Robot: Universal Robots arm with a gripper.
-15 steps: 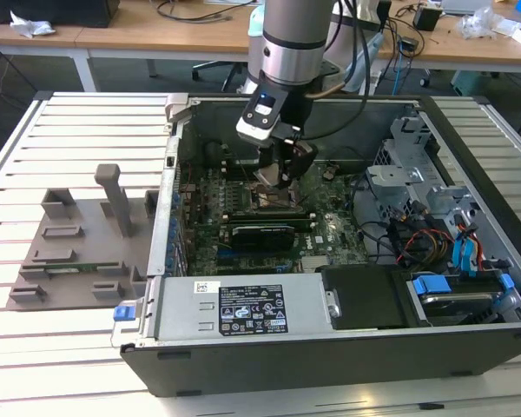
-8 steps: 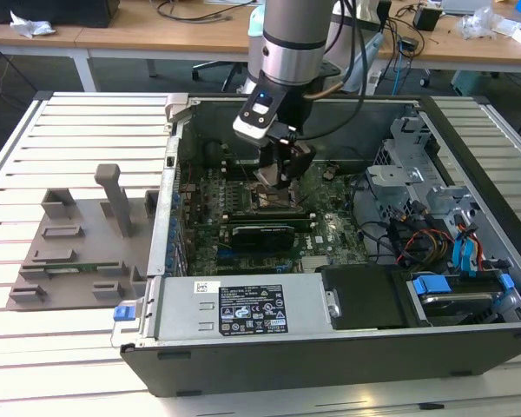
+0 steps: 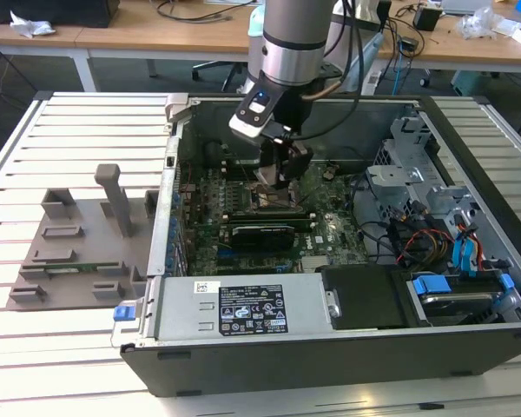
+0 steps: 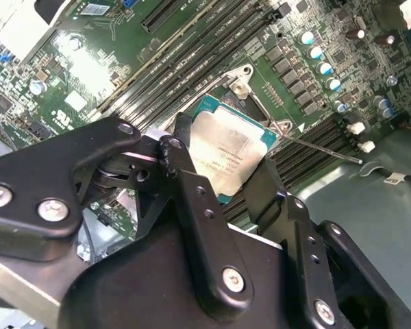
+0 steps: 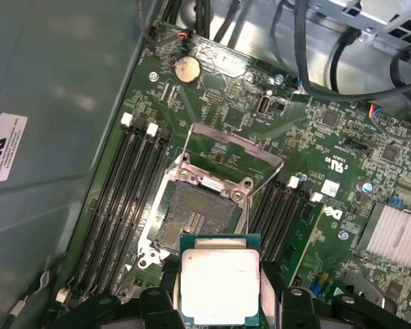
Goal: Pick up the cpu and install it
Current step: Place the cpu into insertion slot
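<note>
The claw (image 3: 280, 174) reached down into the open computer case (image 3: 330, 347), which lay on its side on the slatted bench (image 3: 61, 347), giving the arm a straight drop to the motherboard (image 5: 315, 137). It was clenched on the cpu (image 5: 219, 284), its dark fingers (image 4: 185, 171) pressing two opposite edges so that the silvery top and the contact side stayed untouched. The chip was held flat, close above the near edge of the socket (image 5: 195, 219) and, as far as I could judge, not yet seated. The socket's retaining frame (image 5: 219, 179) stood swung up and back, which left the contact field bare to receive the chip. The grey fixture block (image 3: 78, 252) sat on the bench well apart, toward the exterior view's left.
</note>
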